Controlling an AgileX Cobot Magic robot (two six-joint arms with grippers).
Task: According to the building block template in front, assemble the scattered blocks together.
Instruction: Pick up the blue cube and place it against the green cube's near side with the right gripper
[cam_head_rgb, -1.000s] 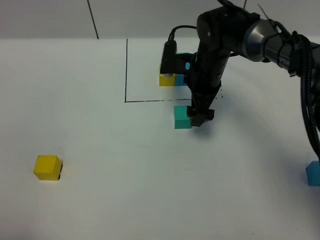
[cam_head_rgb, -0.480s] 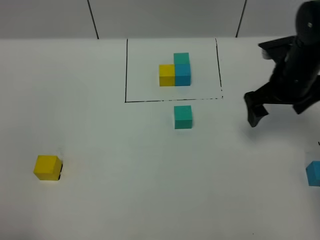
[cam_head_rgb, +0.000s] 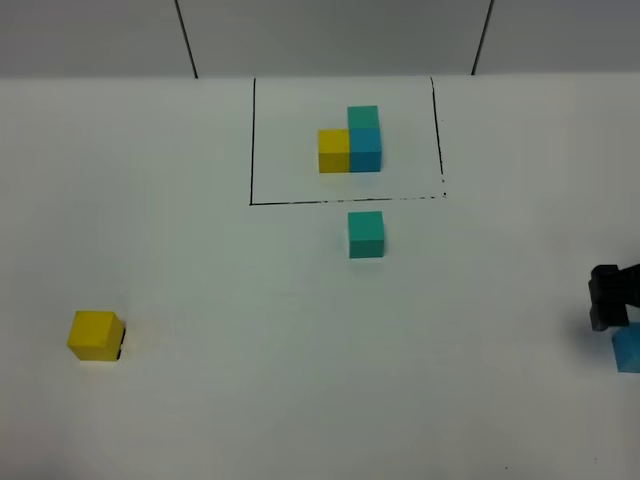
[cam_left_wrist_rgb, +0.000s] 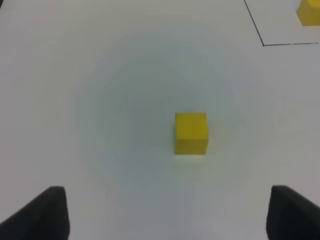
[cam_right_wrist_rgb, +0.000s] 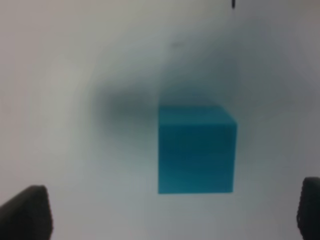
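Three scattered blocks (cam_head_rgb: 96, 335), one building block template (cam_head_rgb: 364, 148)

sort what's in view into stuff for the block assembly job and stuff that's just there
For the job:
- building block template, framed in black
- loose teal-green cube, just outside the frame
- loose yellow cube
- loose blue cube, at the high view's right edge

Just there:
- white table
- dark lines on the back wall
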